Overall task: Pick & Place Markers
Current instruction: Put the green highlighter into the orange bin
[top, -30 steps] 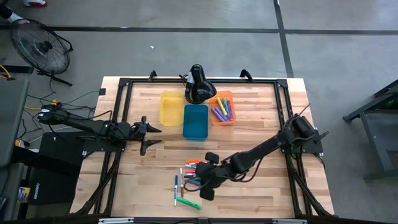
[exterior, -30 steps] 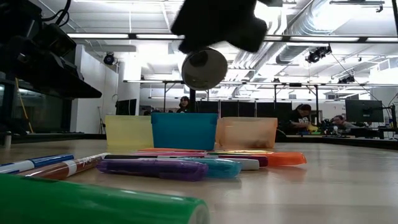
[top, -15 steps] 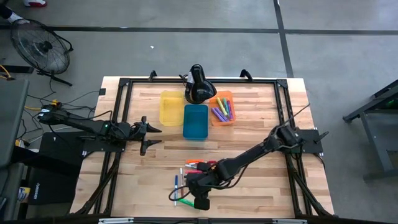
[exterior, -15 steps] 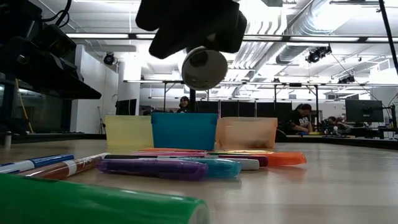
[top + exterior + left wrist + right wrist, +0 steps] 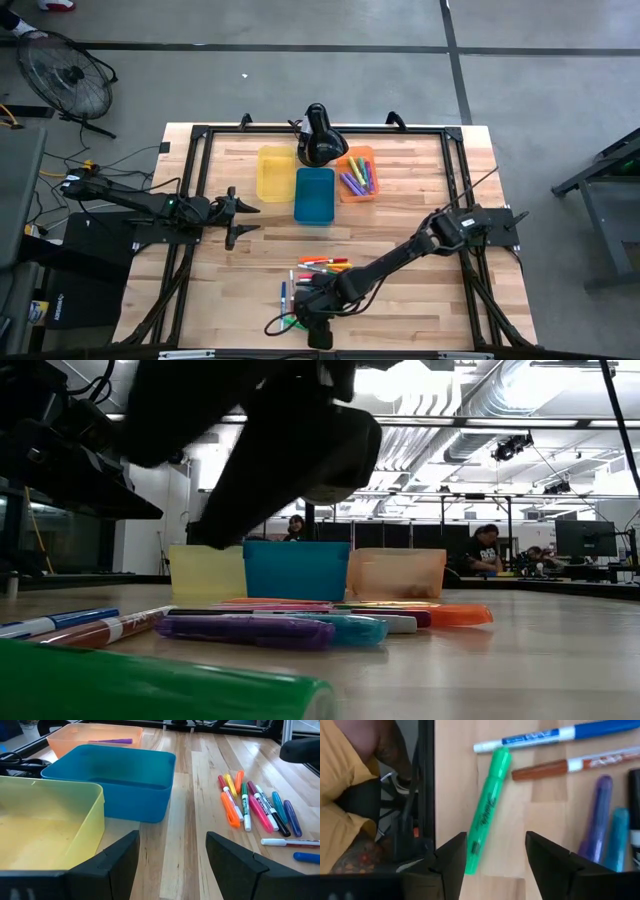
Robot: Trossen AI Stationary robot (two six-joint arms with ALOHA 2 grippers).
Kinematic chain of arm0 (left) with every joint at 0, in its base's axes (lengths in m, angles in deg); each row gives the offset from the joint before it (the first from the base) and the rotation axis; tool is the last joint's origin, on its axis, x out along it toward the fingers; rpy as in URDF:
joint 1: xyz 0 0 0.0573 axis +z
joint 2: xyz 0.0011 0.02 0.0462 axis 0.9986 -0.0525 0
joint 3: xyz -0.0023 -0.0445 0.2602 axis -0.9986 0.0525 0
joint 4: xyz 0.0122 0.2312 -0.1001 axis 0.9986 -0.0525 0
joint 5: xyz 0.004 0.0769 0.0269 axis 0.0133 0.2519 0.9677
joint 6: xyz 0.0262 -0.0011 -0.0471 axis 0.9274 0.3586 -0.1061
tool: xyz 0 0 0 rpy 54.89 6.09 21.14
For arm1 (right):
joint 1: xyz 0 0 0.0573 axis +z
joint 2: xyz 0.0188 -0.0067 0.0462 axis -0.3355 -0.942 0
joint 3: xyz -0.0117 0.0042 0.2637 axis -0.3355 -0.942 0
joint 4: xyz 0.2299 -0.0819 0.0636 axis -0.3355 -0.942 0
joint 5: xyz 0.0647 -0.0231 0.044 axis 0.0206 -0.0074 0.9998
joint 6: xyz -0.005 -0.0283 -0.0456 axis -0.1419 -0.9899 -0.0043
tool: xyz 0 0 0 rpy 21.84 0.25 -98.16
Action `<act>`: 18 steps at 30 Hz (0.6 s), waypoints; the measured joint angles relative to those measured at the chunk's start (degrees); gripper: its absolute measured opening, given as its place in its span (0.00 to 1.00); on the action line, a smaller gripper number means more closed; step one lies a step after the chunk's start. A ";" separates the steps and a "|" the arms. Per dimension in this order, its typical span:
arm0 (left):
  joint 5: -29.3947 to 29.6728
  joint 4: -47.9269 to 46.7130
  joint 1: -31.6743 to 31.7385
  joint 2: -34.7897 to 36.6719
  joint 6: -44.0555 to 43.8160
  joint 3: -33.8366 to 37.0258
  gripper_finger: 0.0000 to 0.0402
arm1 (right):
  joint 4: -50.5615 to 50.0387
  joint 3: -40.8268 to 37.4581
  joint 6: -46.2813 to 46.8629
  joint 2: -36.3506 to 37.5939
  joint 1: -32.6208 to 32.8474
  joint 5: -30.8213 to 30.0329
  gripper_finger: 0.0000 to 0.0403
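Observation:
Several markers (image 5: 312, 275) lie loose on the near middle of the table. Among them are a green one (image 5: 485, 810), a blue-and-white one (image 5: 560, 735), a brown one (image 5: 567, 765), a purple one (image 5: 245, 630) and a teal one (image 5: 617, 837). The orange bin (image 5: 357, 175) holds more markers. My right gripper (image 5: 308, 325) is open and hovers over the green marker (image 5: 290, 322) near the table's near edge; in the right wrist view the marker lies ahead of the gap (image 5: 492, 865). My left gripper (image 5: 243, 220) is open and waits left of the bins.
A yellow bin (image 5: 275, 172), a blue bin (image 5: 314, 193) and the orange bin stand in a row at the far middle, with a dark device (image 5: 320, 138) behind them. A black frame rail (image 5: 426, 785) runs along the near edge. A person in yellow (image 5: 342, 795) stands beyond it.
My right gripper has moved toward the table's near edge and slightly left, from over the marker pile to over the green marker. In the low view it has come down and nearer, and fills more of the picture. The markers have stayed put.

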 joint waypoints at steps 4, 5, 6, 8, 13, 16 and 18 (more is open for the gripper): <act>0.00 -0.02 0.00 0.00 0.02 0.00 0.56 | -0.28 0.98 0.23 -1.07 0.37 -1.02 0.48; 0.00 -0.02 -0.02 0.00 0.01 0.00 0.56 | -0.52 1.01 0.23 -1.26 0.48 -1.27 0.48; 0.00 -0.04 0.00 -0.01 0.02 0.00 0.56 | -0.73 1.24 0.23 -1.64 0.60 -1.50 0.48; 0.00 -0.02 0.00 0.00 0.00 0.00 0.56 | -0.50 1.59 0.21 -2.06 1.10 -2.74 0.49; 0.02 -0.06 -0.01 0.00 0.00 0.00 0.56 | -1.19 3.25 0.13 -3.43 2.32 -3.97 0.49; 0.01 -0.04 0.00 -0.01 0.01 0.00 0.56 | -1.65 5.35 -0.63 -4.64 2.86 -5.67 0.49; 0.00 -0.04 0.00 0.00 0.02 0.00 0.56 | -2.20 7.26 -0.76 -5.81 2.98 -6.66 0.49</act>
